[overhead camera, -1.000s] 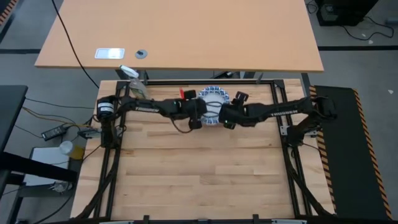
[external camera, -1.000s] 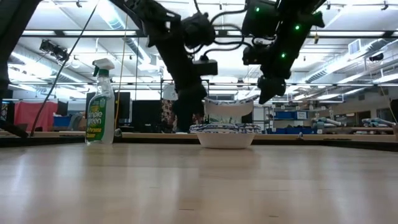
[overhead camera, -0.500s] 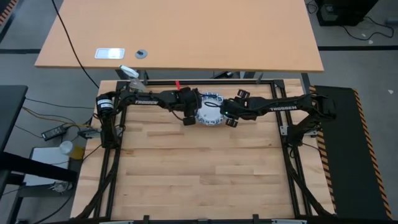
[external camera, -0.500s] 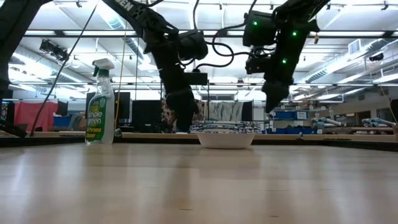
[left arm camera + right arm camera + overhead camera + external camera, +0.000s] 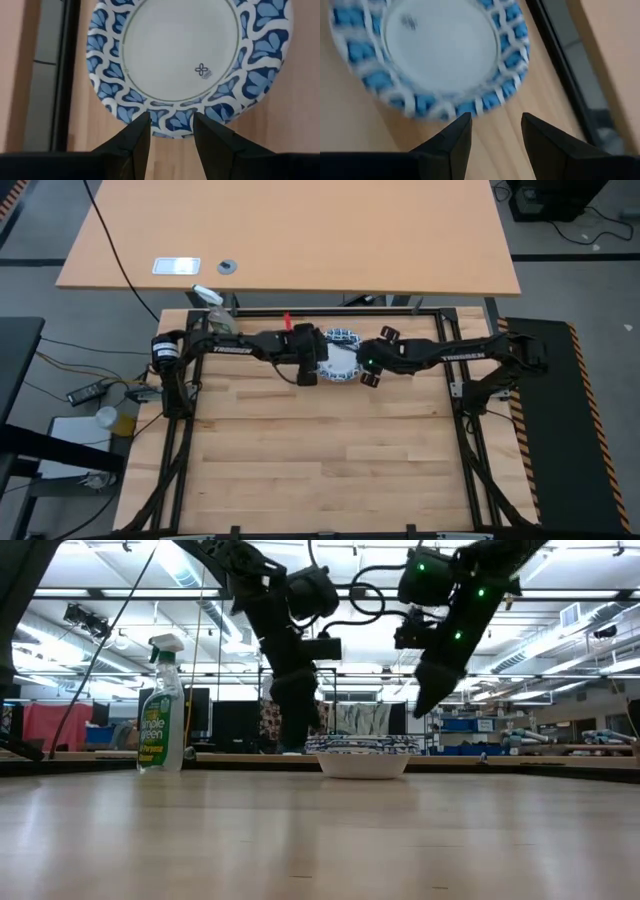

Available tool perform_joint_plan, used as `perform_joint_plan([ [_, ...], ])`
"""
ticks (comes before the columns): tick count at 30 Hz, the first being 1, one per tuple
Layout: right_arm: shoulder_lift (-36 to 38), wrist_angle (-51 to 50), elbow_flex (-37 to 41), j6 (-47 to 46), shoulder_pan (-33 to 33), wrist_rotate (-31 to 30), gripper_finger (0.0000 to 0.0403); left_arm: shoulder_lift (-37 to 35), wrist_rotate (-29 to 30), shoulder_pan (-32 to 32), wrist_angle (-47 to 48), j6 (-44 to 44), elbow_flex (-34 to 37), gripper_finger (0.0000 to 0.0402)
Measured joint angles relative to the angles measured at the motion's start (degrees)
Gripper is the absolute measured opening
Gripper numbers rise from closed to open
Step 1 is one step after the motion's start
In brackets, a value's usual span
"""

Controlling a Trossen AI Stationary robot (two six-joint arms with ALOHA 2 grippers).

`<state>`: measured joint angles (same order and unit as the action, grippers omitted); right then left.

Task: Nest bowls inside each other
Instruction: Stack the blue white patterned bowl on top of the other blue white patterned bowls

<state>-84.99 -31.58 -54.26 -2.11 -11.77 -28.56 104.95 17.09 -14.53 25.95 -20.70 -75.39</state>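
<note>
The bowls [image 5: 341, 352] sit nested in one stack near the table's far edge, base down on the wood, as the low view shows [image 5: 362, 755]. Their white centre and blue patterned rim fill the left wrist view [image 5: 185, 55] and the right wrist view [image 5: 427, 50]. My left gripper [image 5: 171, 125] is open at the stack's left side [image 5: 310, 366], its fingertips over the rim. My right gripper [image 5: 492, 127] is open at the stack's right side [image 5: 368, 368], hanging above the table [image 5: 420, 710]. Neither holds anything.
A green spray bottle [image 5: 160, 705] stands at the table's far left corner [image 5: 212, 305]. A black metal frame [image 5: 300, 311] runs along the far edge just behind the bowls. The bare wood toward the near edge [image 5: 320, 450] is free room.
A bowl that stood raised just over the stack a second ago now lies down in it. Both arms have come down slightly, and both wrists have turned. The gap between the fingers has stayed the same.
</note>
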Motion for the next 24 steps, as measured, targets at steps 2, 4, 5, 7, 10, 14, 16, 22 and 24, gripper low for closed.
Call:
perform_joint_plan([
  [2,0.79,7.41,3.08,0.64,-1.70,3.60,0.0180,0.08,-2.54,-0.67,-1.07,0.31,0.02,0.0150],
  [4,0.87,14.21,6.30,0.69,-2.88,5.98,0.0180,0.81,-4.83,-1.50,-2.67,1.01,-0.03,0.0150],
  [5,0.78,17.44,7.83,0.75,-3.25,6.78,0.0180,1.01,-5.00,-1.84,-2.39,1.30,0.02,0.0150],
  [7,0.50,22.70,10.84,0.95,-3.92,8.00,0.0180,1.83,-5.05,-2.42,-3.03,1.73,0.04,0.0150],
  [10,0.21,26.97,14.46,1.16,-5.38,9.09,0.0180,2.07,-5.92,-3.23,-1.99,1.92,0.03,0.0150],
  [14,0.14,29.17,16.98,0.79,-6.78,9.56,0.0180,3.53,-7.72,-3.78,-2.41,1.89,0.02,0.0150],
  [16,0.24,29.45,17.26,0.83,-7.01,10.61,0.0180,4.01,-7.58,-3.75,-3.04,1.34,-0.07,0.0150],
  [22,3.80,28.80,14.97,2.33,-6.06,9.71,0.0180,2.40,-7.35,-2.78,-4.00,-1.14,0.08,0.0150],
  [24,5.23,28.95,14.91,2.32,-5.93,9.33,0.0180,1.72,-7.34,-2.66,-4.16,-1.12,0.02,0.0150],
])
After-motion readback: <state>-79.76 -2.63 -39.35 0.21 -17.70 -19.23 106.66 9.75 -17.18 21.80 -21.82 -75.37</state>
